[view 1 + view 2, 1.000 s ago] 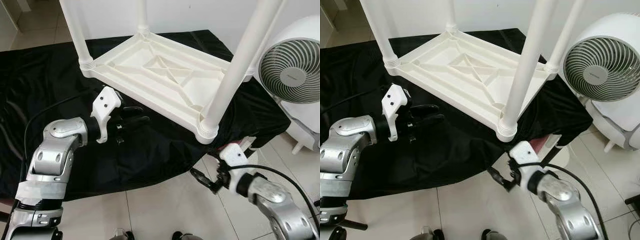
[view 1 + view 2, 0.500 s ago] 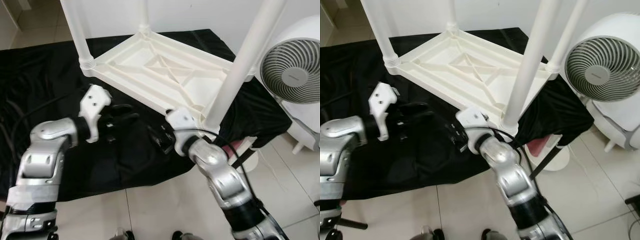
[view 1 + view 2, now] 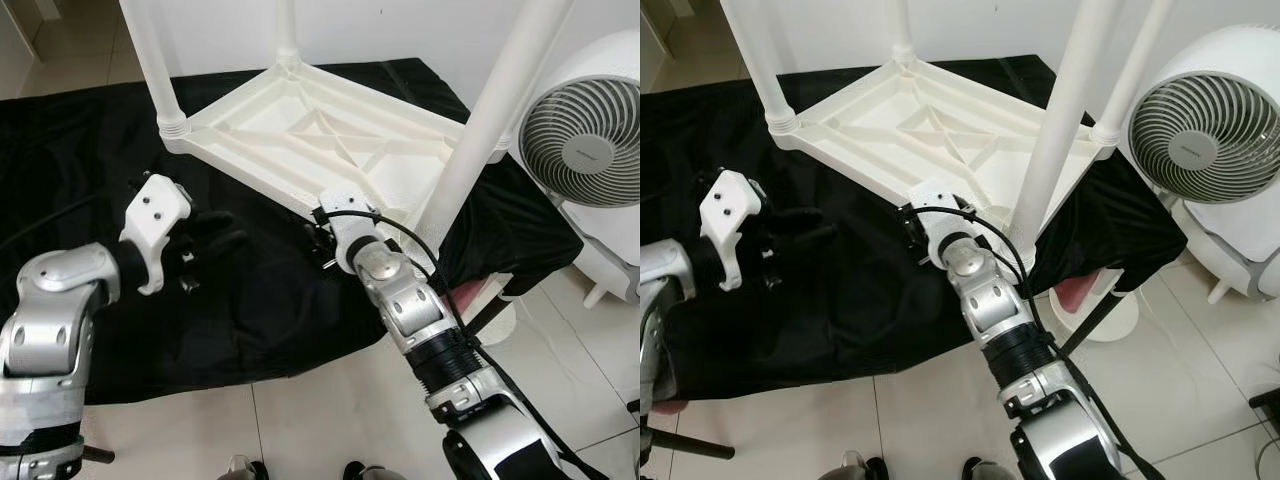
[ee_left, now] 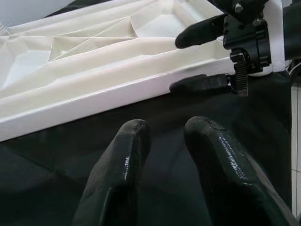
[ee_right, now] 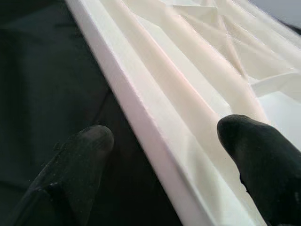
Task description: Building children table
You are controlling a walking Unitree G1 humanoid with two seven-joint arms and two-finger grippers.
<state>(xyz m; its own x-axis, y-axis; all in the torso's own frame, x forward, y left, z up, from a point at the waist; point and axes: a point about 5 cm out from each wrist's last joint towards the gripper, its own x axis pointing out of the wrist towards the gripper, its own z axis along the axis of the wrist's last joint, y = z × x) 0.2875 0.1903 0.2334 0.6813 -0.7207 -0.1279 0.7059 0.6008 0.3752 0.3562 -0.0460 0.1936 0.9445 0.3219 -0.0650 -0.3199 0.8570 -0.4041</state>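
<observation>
Fingers (image 5: 254, 146) astride tabletop (image 3: 300, 140) rim (parted)

One upturned table (image 3: 320, 140), four legs (image 3: 478, 130), one fan (image 3: 585, 125).

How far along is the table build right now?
Done: the white table lies upside down on the black cloth with legs fitted at its corners. In hand: the right pincer straddles the near rim, open; the left pincer hovers beside it. Left: closing, then turning it upright.
</observation>
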